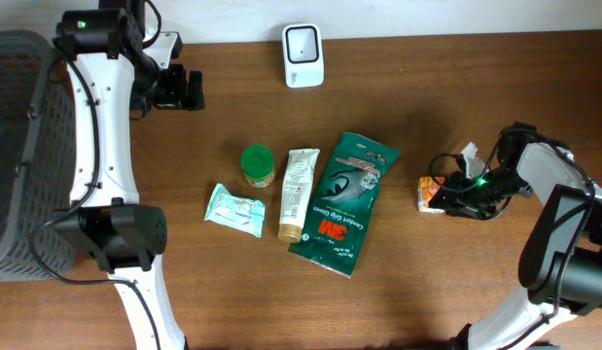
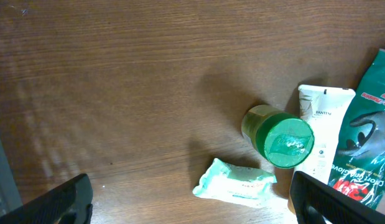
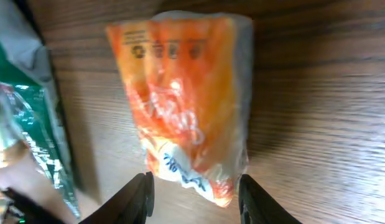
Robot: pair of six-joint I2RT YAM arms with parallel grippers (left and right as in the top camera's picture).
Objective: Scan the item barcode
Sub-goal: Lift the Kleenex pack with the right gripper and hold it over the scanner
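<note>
The orange packet lies flat on the wooden worktop at the right of the overhead frame, well apart from the green glove pack in the middle. It is a small crinkled plastic sachet, orange with white and blue print at its near end and a row of small marks along its far edge. No barcode faces up that I can make out, though the wrist view is blurred.

I'd judge it light, soft and rather slippery. It would buckle if squeezed across the middle, so the sealed end is the better place to pinch. It will likely need turning over before it is shown to the white scanner at the top centre.

The right tool stands at a middling gap, straddling the packet's near end. I cannot tell whether its pads actually press the film. The left tool hangs spread wide and holding nothing at the upper left.
</note>
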